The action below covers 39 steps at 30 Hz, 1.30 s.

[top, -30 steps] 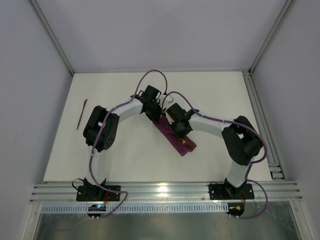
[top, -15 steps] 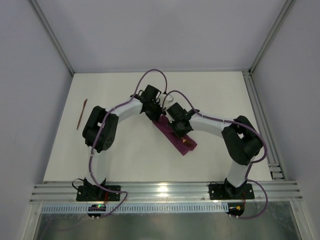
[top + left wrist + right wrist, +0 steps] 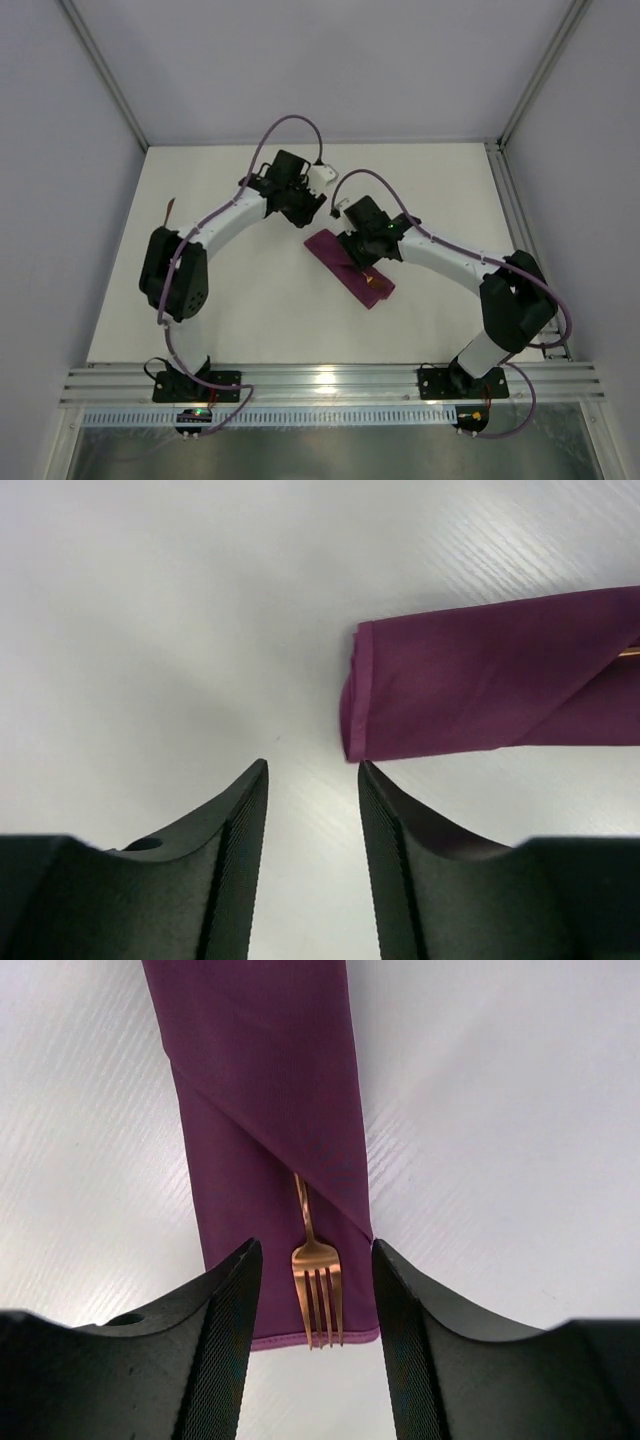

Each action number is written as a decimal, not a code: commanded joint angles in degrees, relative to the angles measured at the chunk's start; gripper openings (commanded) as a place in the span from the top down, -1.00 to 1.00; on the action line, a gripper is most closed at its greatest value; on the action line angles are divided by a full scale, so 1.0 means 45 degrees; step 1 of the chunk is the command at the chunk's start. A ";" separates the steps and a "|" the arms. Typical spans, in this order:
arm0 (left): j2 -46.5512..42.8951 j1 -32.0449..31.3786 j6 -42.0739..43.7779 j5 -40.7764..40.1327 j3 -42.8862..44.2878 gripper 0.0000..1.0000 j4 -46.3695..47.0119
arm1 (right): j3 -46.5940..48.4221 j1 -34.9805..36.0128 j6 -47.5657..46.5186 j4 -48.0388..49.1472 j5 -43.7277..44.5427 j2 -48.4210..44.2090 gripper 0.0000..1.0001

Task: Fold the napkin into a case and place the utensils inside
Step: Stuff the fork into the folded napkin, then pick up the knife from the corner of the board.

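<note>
So the case point(image 3: 345, 265) is lying folded on a diagonal around mid-table point(image 3: 250, 310). The fork point(image 3: 316, 1295) is already sitting in its slanted pocket, with the handle under the flap and the tines poking out over the bottom layer. The right gripper point(image 3: 315, 1247) is hovering right over the fork, jaws apart and gripping nothing. The left gripper point(image 3: 312, 772) is hanging just off the case's other end, jaws slightly apart and empty too.

My read: the fork step is looking done and the knife is up next. The knife point(image 3: 171, 208) is lying well apart at the table's left side, near the wall, and the left arm's elbow is covering most of it from above. I'm guessing the left arm is going for it, needing a low, careful pinch on that thin stick. Lots of bare table between knife and case.
</note>
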 commanded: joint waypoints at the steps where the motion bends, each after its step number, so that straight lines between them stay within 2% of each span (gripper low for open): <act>1: -0.2002 0.1013 -0.0110 -0.0615 0.0415 0.09 -0.0935 | 0.0172 -0.0030 -0.0087 -0.0560 -0.0010 -0.1112 -0.06; 5: -0.3470 0.3803 0.0104 -0.0947 -0.0950 -0.07 -0.1329 | -0.0024 -0.0030 -0.0146 -0.0718 0.0048 -0.2088 -0.11; 6: -0.3666 0.5221 0.0240 -0.1005 -0.1263 -0.15 -0.1329 | -0.0082 -0.0010 -0.0146 -0.0699 -0.0009 -0.2245 -0.13; 8: -0.3688 0.6576 0.0882 -0.1219 -0.1965 -0.23 -0.1368 | -0.0200 -0.0029 -0.0107 -0.0621 -0.0165 -0.2656 -0.14; 9: -0.3513 0.7956 0.1118 -0.1240 -0.2105 -0.25 -0.1387 | -0.0200 -0.0010 -0.0068 -0.0601 -0.0282 -0.2715 -0.14; 12: -0.2188 1.0011 0.1706 -0.0949 -0.1912 -0.27 -0.1504 | -0.0122 0.0010 0.0224 -0.0465 -0.0907 -0.2696 -0.14; 15: -0.0430 1.1343 0.1824 -0.0443 -0.0726 -0.18 -0.1972 | -0.0063 0.0010 0.0381 -0.0289 -0.1588 -0.2559 -0.14; 18: 0.0644 1.2088 0.1921 0.0027 0.0118 -0.17 -0.2383 | -0.0082 0.0010 0.0752 -0.0308 -0.1553 -0.2461 -0.14; 23: 0.1506 1.2305 0.2311 -0.0203 0.0413 -0.16 -0.2696 | -0.0180 0.0048 0.1045 -0.0464 -0.1397 -0.2520 -0.14; 25: 0.1973 1.2383 0.2196 -0.0517 0.0569 -0.10 -0.2463 | -0.0161 0.0048 0.1123 -0.0562 -0.1397 -0.2637 -0.14; 26: 0.2131 1.2538 0.2098 -0.0363 0.0705 -0.01 -0.2481 | -0.0161 0.0068 0.1104 -0.0562 -0.1397 -0.2695 -0.14; 30: 0.3030 1.2657 0.2175 0.0418 0.1467 0.06 -0.3319 | -0.0161 0.0107 0.1162 -0.0582 -0.0991 -0.2891 -0.15; 31: 0.3167 1.2657 0.2195 0.0574 0.1584 0.12 -0.3650 | -0.0161 0.0127 0.1124 -0.0582 -0.0987 -0.2930 -0.14; 32: 0.3400 1.2638 0.2233 0.0963 0.1779 0.29 -0.3846 | -0.0103 0.0127 0.1123 -0.0601 -0.1045 -0.2930 -0.14; 35: 0.3578 1.2657 0.2350 0.1084 0.1762 0.62 -0.4315 | -0.0063 0.0146 0.1104 -0.0640 -0.1006 -0.2989 -0.14; 39: 0.3578 1.2657 0.2798 0.0500 0.0905 0.72 -0.4161 | -0.0180 0.0166 0.1065 -0.0562 -0.0908 -0.3242 -0.15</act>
